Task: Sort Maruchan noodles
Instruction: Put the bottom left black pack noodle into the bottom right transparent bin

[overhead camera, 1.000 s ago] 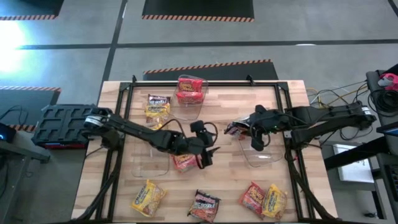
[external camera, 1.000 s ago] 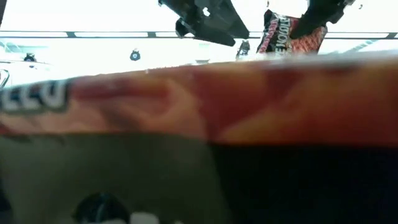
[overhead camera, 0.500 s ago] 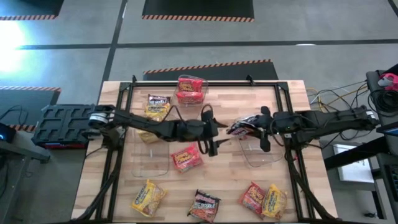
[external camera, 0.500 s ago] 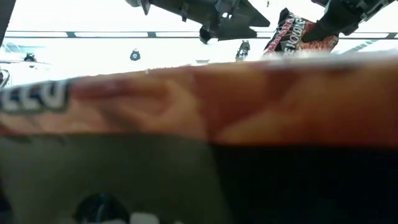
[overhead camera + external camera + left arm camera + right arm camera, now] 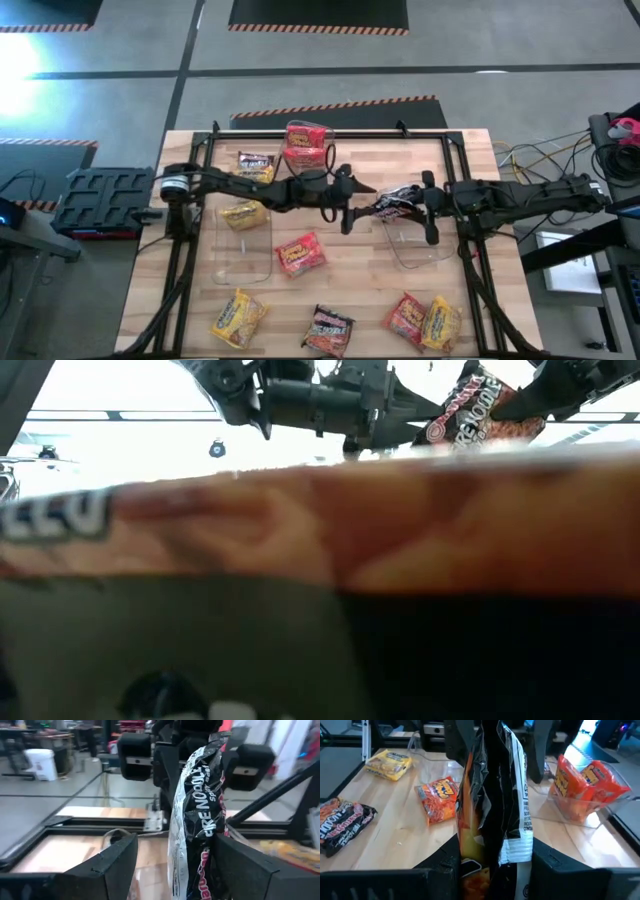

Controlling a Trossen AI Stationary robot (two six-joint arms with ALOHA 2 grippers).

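Seen from above: pale wooden table (image 5: 330,290) on grey floor, left gripper (image 5: 347,203) spread wide beside a dark noodle packet (image 5: 392,206) clamped by the right gripper (image 5: 408,200) over a clear bin (image 5: 420,252). Low view: mostly blocked by a close packet, bright room behind. Wrist views: same dark packet (image 5: 195,820) upright between the left fingers (image 5: 107,865), untouched; workshop room beyond.

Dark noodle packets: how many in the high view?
3 dark packets: one in the right gripper, one by the red-filled bin, one at the table's near edge; others may hide.
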